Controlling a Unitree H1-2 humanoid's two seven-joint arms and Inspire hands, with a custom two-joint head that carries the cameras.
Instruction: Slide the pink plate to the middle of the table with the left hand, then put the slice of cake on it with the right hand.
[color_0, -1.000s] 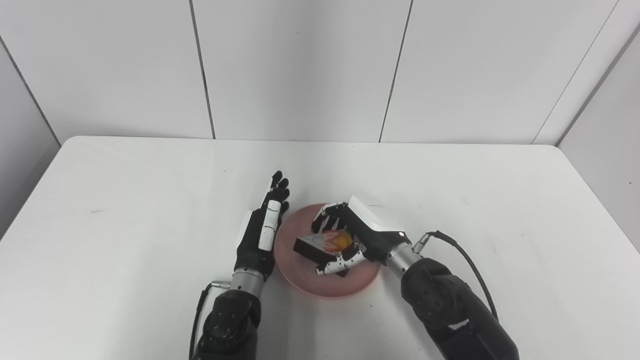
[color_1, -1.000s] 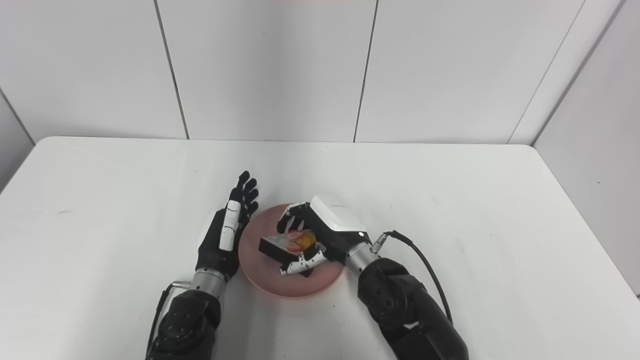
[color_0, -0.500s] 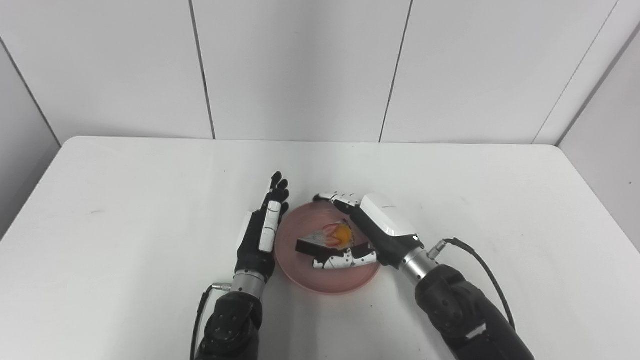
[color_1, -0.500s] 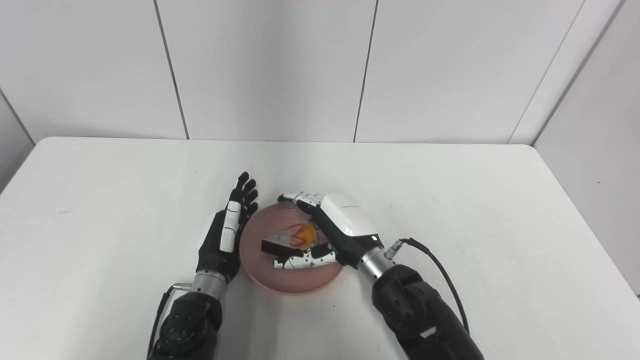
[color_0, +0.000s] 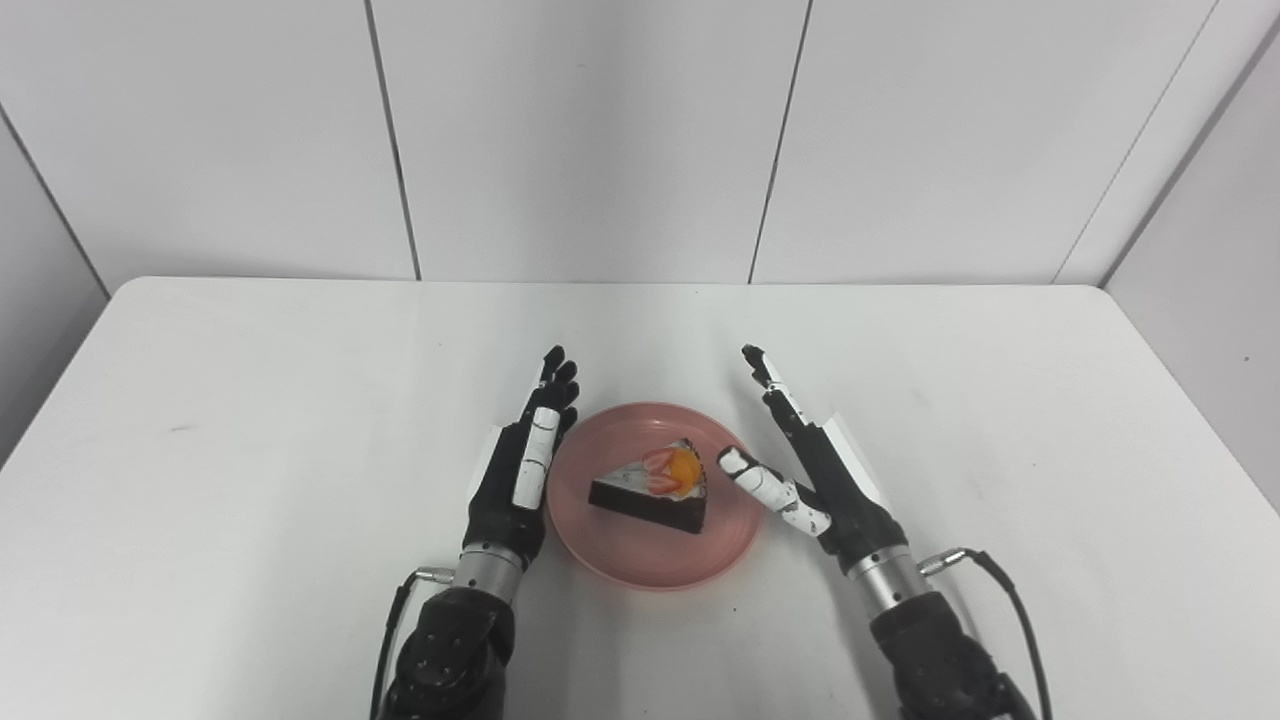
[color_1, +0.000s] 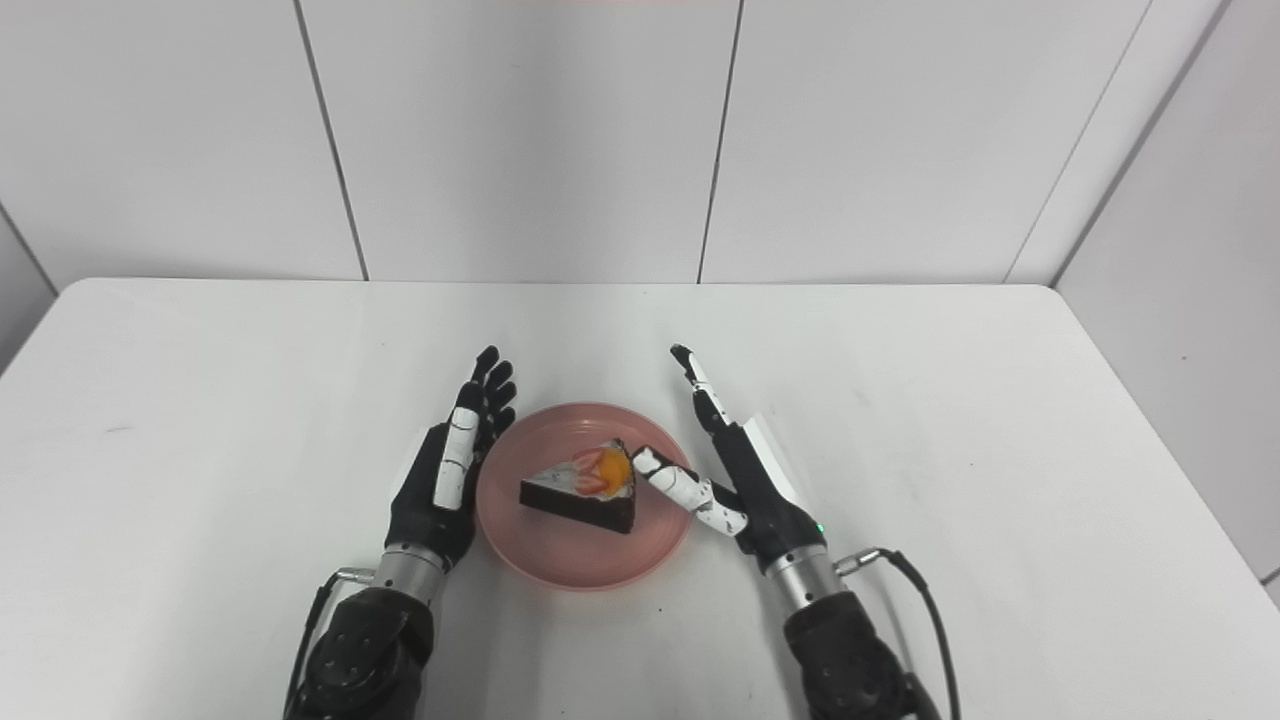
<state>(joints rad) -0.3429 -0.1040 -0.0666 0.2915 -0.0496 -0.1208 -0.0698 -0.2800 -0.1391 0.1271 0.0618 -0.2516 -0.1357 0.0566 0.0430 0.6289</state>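
Table (color_0: 250, 400): white, rounded corners, backed by pale panelled walls.
Pink plate (color_0: 640, 560): flat on the table, near the middle across its width and toward the near edge, between the two hands.
Slice of cake (color_0: 655, 492): on the plate, roughly centred; dark wedge, white top, red and orange fruit at the wide end; point toward the left hand, wide end toward the right hand.
Left hand (color_0: 520, 470): on edge just beside the plate's left rim, palm toward the plate; fingers straight, close together, pointing away from the robot; nothing held. Touching the rim or only beside it: cannot tell.
Right hand (color_0: 820, 470): just right of the plate, on edge, palm toward the plate; fingers extended and pointing away; thumb (color_0: 765, 487) splayed inward over the plate's right rim; nothing held.
Gap, thumb to cake: small but clear, no contact.
Cables: black lead visible at each wrist, near the bottom edge.
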